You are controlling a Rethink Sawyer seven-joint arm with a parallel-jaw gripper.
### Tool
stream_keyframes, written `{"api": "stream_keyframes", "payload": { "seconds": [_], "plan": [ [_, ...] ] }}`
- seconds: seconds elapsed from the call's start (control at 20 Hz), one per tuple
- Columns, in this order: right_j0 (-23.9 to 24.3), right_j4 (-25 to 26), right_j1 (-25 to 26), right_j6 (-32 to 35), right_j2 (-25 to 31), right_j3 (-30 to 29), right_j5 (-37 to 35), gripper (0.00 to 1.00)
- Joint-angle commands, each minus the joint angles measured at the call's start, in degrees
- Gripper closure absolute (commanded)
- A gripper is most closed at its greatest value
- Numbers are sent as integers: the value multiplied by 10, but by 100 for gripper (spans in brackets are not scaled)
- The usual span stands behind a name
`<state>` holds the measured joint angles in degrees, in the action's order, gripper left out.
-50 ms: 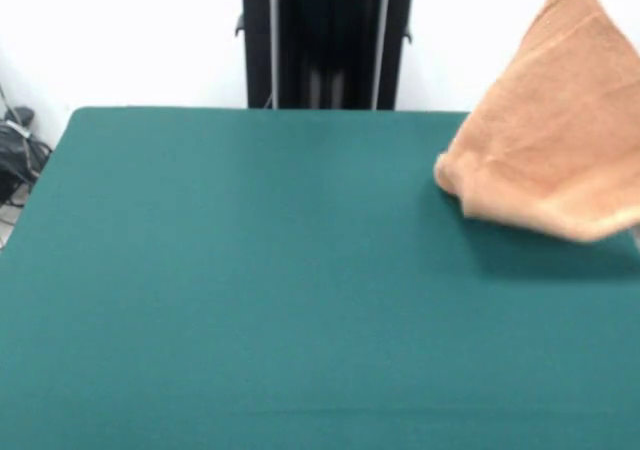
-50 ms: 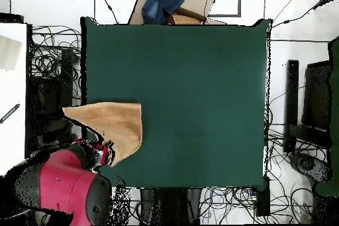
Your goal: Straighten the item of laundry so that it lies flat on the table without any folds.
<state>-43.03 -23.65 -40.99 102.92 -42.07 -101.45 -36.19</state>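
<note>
In the front view the table (image 1: 250,280), covered in dark green cloth, filled most of the picture, its surface bare from the left edge across the middle. At the far side, behind its middle, stood a black pedestal (image 1: 325,40). At the right, the item of laundry (image 1: 555,140), an orange-tan terry towel, hung lifted by one corner from the top right, spreading downward in a rough triangle. Its lower edge was folded and bunched, low over the table near the right edge; whether it touched the cloth could not be told. A small dark tip showed at the peak of the towel, at the top edge.

In the overhead view, the red and black arm (image 2: 63,187) lay at the lower left, beyond the table's corner. The gripper (image 2: 100,150) sat at its end, over the towel's pointed corner; its fingers were closed on the fabric. The towel spread at the table's left edge, partly overhanging it, with a curved right-hand edge. A blue cloth bundle (image 2: 164,1) lay on cardboard past the table's top edge, and cables (image 2: 49,57) tangled on the floor around.
</note>
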Motion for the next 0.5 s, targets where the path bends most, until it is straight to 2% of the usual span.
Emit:
{"api": "stream_keyframes", "payload": {
  "seconds": [0.05, 0.5],
  "plan": [
    [-12, 10, -3, 162, 8, 6, -51, 100],
    [-21, 10, -15, 166, -11, 37, -108, 100]
  ]
}}
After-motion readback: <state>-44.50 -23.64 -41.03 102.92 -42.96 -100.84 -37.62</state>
